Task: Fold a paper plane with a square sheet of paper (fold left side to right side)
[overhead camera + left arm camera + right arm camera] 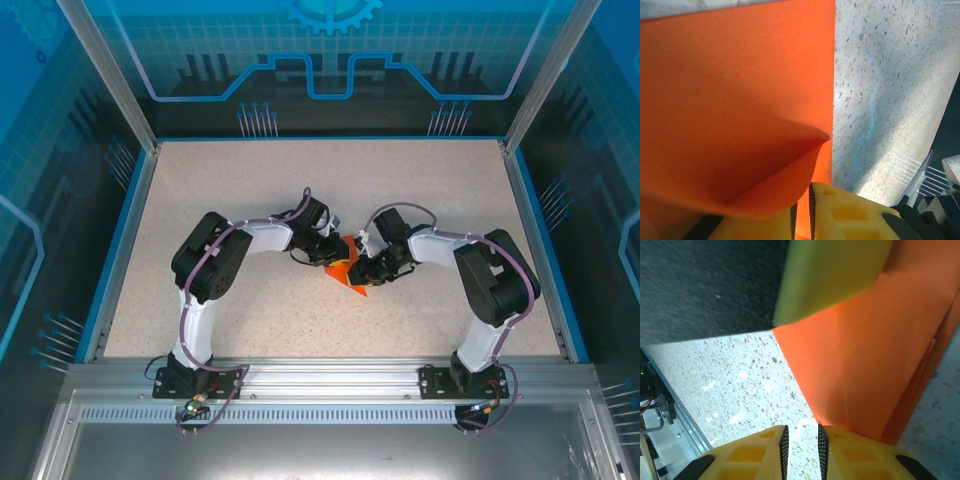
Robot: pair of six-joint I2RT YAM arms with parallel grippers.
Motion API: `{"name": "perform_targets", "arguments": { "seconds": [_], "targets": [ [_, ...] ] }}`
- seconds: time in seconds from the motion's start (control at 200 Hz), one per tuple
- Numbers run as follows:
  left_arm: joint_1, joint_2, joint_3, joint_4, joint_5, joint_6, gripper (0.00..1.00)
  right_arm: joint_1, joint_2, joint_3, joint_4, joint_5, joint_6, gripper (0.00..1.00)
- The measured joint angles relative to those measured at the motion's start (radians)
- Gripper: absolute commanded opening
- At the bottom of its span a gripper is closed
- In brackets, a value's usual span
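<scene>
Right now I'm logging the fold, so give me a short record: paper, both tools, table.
paper: orange, creased, one layer curling up
place: mid-table, between the two tools
left tool: shut on the paper's curled edge
right tool: narrow gap with the table showing through, paper's corner at one fingertip
fold: not yet a plane

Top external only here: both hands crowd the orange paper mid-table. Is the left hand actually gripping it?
Observer: Yes, left wrist view: the left hand pinches the orange paper, a curled flap running between its pads.
Operator: And the other one?
Observer: The right hand has its jaws slightly apart, bare table showing between; the paper's corner ends at one fingertip.
Operator: Creases?
Observer: Right wrist view shows layered folded edges along the paper's right side.
</scene>
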Motion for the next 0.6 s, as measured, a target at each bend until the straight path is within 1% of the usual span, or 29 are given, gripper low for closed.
{"name": "perform_targets", "arguments": {
  "seconds": [0.28, 0.6],
  "targets": [
    [0.001, 0.0, 0.0, 0.0, 0.0, 0.0, 0.17, 0.003, 0.003, 0.0, -0.028, 0.038, -0.001, 0.25],
    [0.002, 0.0, 0.0, 0.0, 0.0, 0.0, 0.18, 0.009, 0.013, 0.003, -0.04, 0.044, -0.001, 0.25]
  ]
}}
